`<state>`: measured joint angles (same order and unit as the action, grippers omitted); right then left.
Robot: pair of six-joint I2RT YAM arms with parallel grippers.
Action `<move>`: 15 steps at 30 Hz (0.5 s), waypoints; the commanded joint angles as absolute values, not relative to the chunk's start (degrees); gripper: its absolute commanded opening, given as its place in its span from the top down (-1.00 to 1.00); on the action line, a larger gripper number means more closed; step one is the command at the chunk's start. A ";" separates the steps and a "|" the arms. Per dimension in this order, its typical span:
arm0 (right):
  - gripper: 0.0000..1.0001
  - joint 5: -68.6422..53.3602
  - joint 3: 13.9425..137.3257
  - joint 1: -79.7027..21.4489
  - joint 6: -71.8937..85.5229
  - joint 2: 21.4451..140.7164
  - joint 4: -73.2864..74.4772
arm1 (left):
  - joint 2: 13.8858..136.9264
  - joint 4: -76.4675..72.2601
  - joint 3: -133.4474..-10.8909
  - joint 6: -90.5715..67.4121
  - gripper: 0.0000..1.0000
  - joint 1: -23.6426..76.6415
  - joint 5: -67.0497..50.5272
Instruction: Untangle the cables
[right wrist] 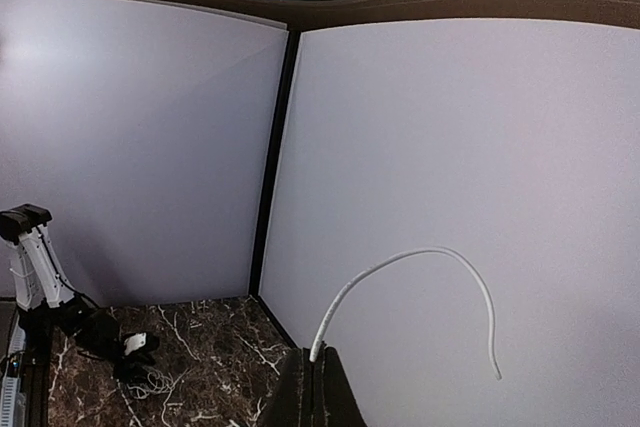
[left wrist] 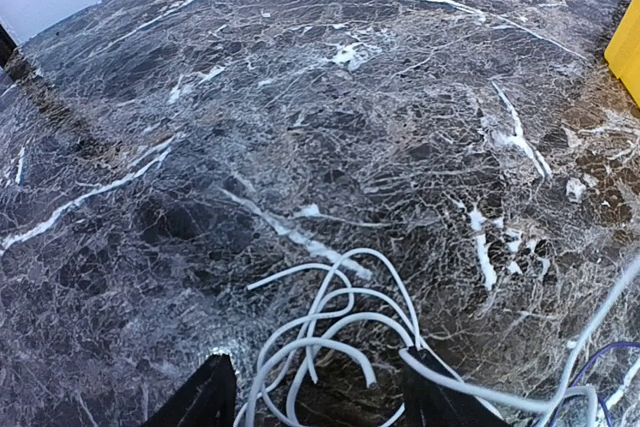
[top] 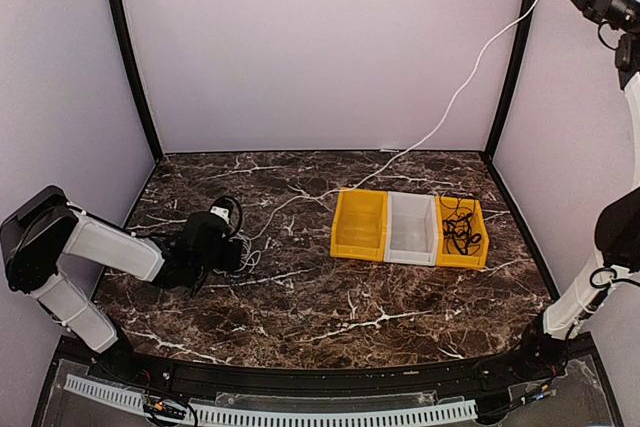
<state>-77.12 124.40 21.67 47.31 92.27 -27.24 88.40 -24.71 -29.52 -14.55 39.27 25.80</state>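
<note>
cables are partly sorted, as far as the views show. black cables (top: 460,231) lie bunched in the right-hand yellow bin (top: 463,261) at the right of the top frame, apart from the rest. the white bin (top: 412,230) and the left-hand yellow bin (top: 358,227) beside it show nothing inside.

one white cable (right wrist: 420,252) is drawn out long. in the top view it runs from the upper right corner down to the back edge of the tabletop (top: 330,307), then leftward across the marble. its far end is not straight yet: in the left wrist view it sits in several overlapping loops (left wrist: 320,342) at the bottom centre of the frame. whether these loops are knotted or only piled i cannot tell. i judge that freeing this coil is what remains.

the right end effector (right wrist: 312,372) is raised high in the upper right of the top frame. its fingers are pressed together on the white cable, with a short free tail curving out past them.

the left end effector (left wrist: 320,402) sits low over the tabletop at the left of the top frame. its fingers are spread, and the loops lie on the marble between and just ahead of them, not pinched.
</note>
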 commanded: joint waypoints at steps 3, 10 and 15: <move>1.00 -74.46 126.12 22.41 48.56 92.03 -29.71 | 84.82 -22.46 -27.50 -16.75 -0.21 39.02 26.91; 1.00 -69.95 132.04 27.18 47.14 93.79 -26.67 | 85.37 -19.20 -28.25 -19.45 -0.23 37.97 27.67; 1.00 -70.44 127.19 28.11 47.69 92.95 -27.23 | 86.35 -17.86 -29.28 -20.18 -0.18 37.97 27.17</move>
